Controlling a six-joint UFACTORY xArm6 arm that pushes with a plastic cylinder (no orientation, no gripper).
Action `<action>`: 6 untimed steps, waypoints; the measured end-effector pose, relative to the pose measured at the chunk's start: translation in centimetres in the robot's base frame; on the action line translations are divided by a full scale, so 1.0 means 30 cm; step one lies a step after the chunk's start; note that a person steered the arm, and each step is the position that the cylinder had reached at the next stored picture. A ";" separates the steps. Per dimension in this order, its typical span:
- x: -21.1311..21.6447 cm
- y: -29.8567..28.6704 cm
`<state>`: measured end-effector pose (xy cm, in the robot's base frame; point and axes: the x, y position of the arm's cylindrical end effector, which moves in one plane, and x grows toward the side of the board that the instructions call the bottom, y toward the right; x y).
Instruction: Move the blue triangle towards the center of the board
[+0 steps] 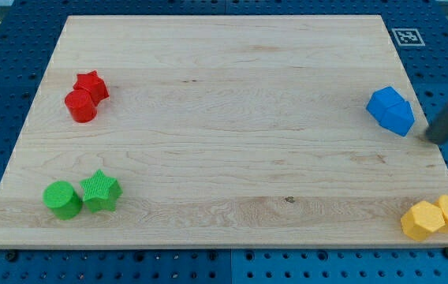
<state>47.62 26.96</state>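
My tip (431,140) sits near the board's edge on the view's right, the dark rod rising from it up and toward the view's right, out of the picture; it has nothing to open or close and holds nothing (it is a bare rod end), and a narrow strip of bare wood shows between it and the nearest block.

Just beside my tip, toward the view's left and slightly toward the top, lie the blue blocks (390,110); they are pressed together into one cluster, and I cannot tell which part is the blue triangle, so the task's thing can only be placed within that cluster, close to the board's edge on the view's right and well apart from the middle of the wooden board (224,134).

Toward the view's bottom from my tip, near the board's corner, two yellow blocks (436,217) touch each other (their shapes are hard to make out).

Far toward the view's left of my tip, across the whole board, a red star (92,84) touches a red cylinder (80,106); farther toward the bottom on that side, a green cylinder (62,199) sits against a green star (101,191).
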 end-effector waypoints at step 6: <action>-0.159 -0.426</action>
